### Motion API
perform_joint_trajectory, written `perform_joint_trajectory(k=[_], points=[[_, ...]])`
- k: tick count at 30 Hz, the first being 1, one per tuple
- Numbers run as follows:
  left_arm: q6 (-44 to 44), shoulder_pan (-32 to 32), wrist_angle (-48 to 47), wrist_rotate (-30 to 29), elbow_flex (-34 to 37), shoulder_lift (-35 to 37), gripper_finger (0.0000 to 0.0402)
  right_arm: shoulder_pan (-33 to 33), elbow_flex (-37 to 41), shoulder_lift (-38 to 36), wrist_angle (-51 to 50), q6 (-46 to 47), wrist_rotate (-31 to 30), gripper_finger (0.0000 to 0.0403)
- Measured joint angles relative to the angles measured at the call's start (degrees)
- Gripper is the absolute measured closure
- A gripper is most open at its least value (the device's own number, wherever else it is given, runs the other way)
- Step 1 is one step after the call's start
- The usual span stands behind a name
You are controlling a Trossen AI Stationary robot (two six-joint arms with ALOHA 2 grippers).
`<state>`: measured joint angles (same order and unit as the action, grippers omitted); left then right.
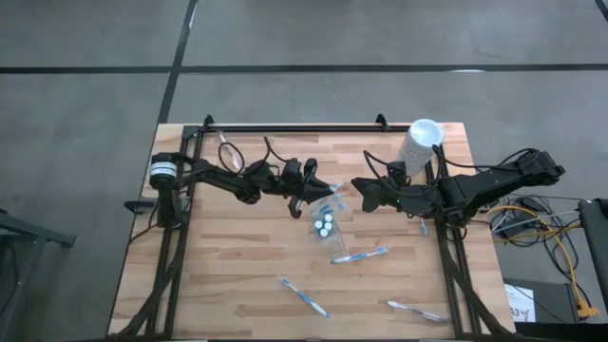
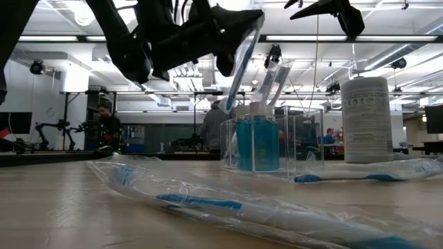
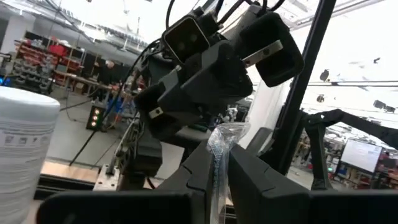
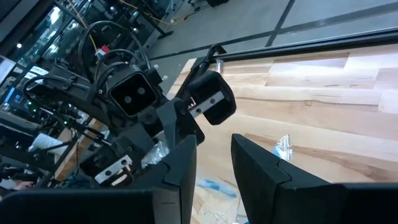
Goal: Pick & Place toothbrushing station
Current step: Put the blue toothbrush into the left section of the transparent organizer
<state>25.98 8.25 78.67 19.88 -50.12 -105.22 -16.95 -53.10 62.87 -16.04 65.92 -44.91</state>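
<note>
The left gripper (image 1: 306, 197) pinches a wrapped toothbrush (image 2: 239, 66) upright over the clear box (image 2: 266, 142), seemingly to drop it in, while the right gripper (image 1: 364, 193) waits nearby, fingers parted, empty.

Wrapped toothbrushes (image 1: 359, 255) lie scattered around the clear box (image 1: 325, 225) holding white-capped bottles.

Two dark, cable-draped jointed arms

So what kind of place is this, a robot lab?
Probably a big robotics workshop or lab. A wooden table sits on a bare concrete floor, long ceiling lights run overhead, and people work at benches behind it.
</note>
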Motion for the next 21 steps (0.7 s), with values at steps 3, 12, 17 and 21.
perform_joint_trajectory(k=[3, 12, 17, 21], points=[[0.0, -0.1, 0.0, 0.1, -0.1, -0.5, 0.0362, 0.0, 0.0, 0.0, 0.1, 0.1, 0.0, 0.0305], [0.7, -0.3, -2.7, 0.1, 0.0, -2.1, 0.0362, 0.0, 0.0, 0.0, 0.0, 0.0, 0.0, 0.0305], [-0.2, -0.3, -2.7, 0.1, 0.0, -2.2, 0.0362, 0.0, 0.0, 0.0, 0.0, -0.1, 0.0, 0.0305], [-0.5, -0.3, 0.5, 0.0, -1.5, -1.7, 0.0362, 0.0, 0.0, 0.0, 0.0, -0.1, 0.0, 0.0305]])
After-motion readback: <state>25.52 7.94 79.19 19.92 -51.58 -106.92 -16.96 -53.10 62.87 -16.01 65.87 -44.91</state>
